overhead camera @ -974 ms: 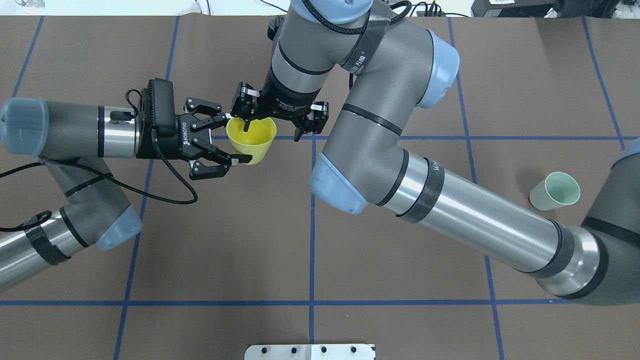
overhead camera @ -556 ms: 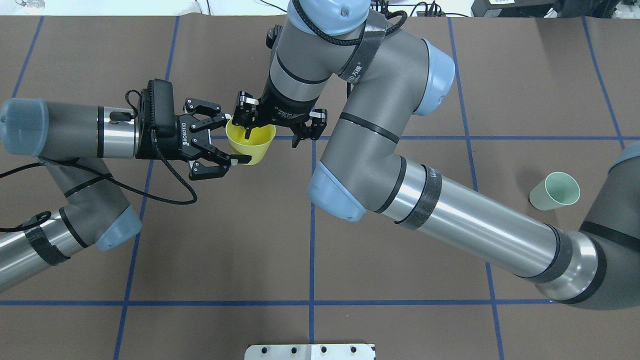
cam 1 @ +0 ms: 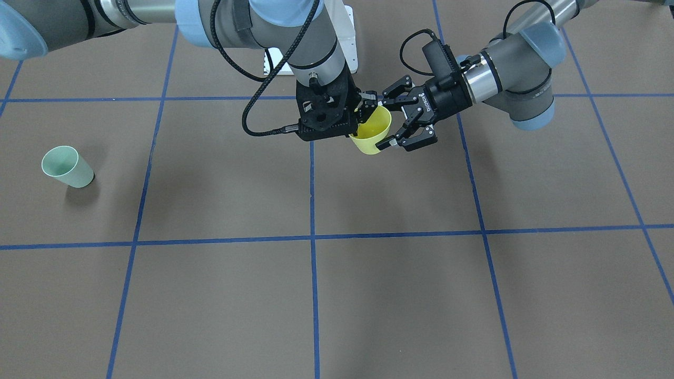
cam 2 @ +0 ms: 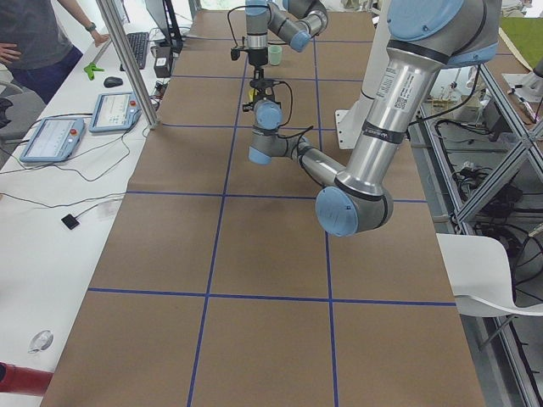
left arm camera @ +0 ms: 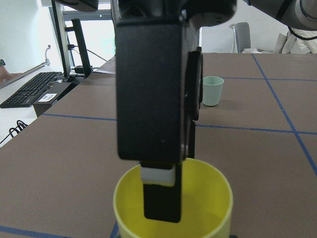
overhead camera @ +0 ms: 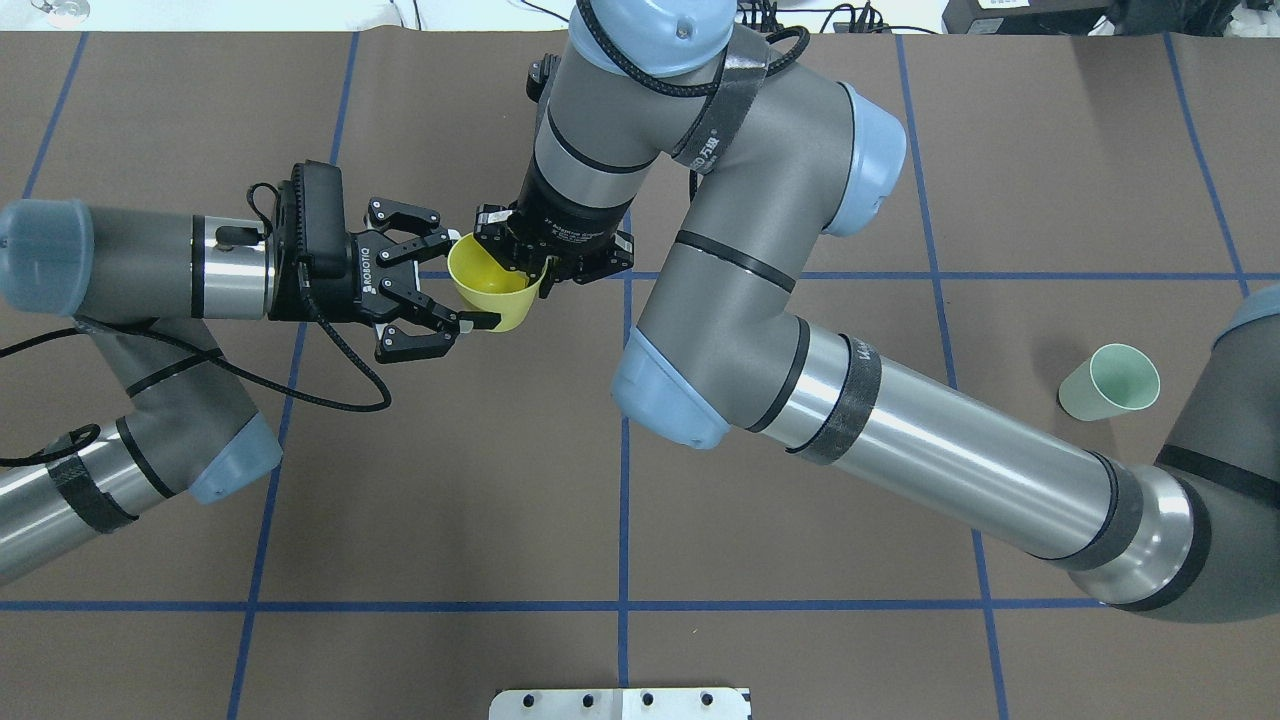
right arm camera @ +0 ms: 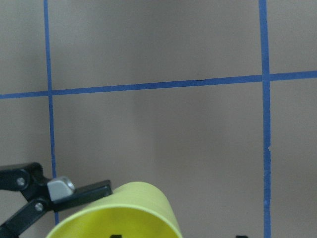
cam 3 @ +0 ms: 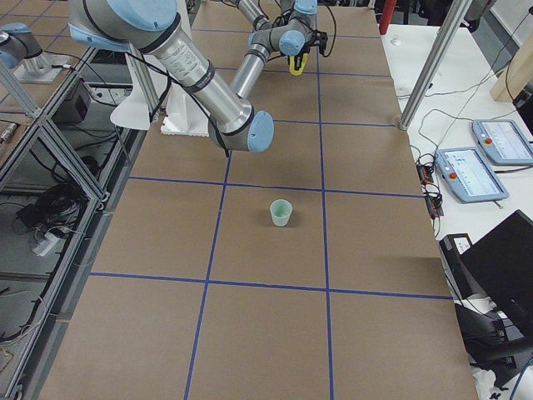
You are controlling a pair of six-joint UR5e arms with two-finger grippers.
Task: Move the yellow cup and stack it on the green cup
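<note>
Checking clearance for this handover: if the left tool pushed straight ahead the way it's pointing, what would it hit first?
The yellow cup sits between the fingers of the left tool. Pushing on, it would probably meet the right tool, which has one finger inside the cup.

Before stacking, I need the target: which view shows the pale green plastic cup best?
Exterior front-facing: the pale green plastic cup stands upright, large, unobstructed. Overhead shows it beside the right arm; both side views and left wrist show it small; right wrist misses it.
</note>
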